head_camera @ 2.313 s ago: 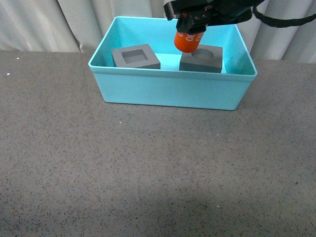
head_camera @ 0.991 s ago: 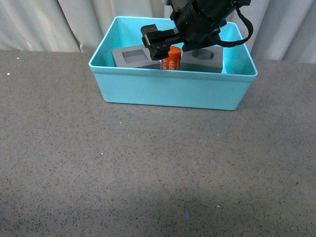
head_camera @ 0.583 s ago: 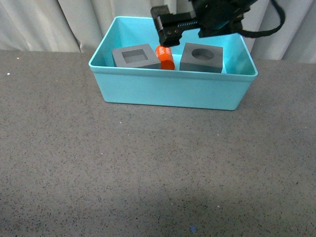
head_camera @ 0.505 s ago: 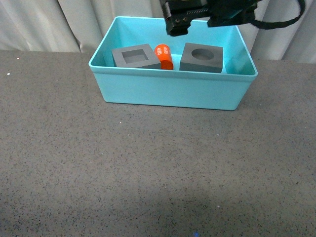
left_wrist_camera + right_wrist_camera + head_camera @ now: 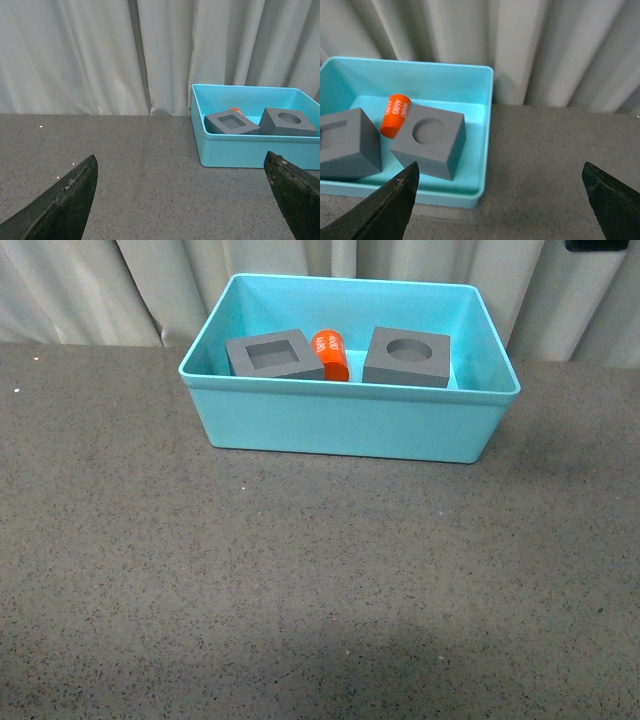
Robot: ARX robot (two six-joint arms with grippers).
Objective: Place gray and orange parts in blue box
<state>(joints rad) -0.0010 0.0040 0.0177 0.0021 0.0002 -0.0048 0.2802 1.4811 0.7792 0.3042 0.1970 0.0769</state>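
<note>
In the front view only a dark sliver of the right arm (image 5: 602, 244) shows, at about one o'clock by the upper edge. The left tool (image 5: 185, 200) has its black fingers (image 5: 60, 205) spread wide, holding nothing. The right tool (image 5: 502, 207) is likewise spread, empty, its black fingers (image 5: 387, 207) far apart.

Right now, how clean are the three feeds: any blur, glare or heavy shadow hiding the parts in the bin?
Front view: sharp and evenly lit, with a soft shadow across the near table; the orange cylinder and both gray cubes read clearly in the blue box. Left wrist view: the box is crisp, the finger tips dark. Right wrist view: no glare, and the cylinder's numerals show and are readable.
</note>
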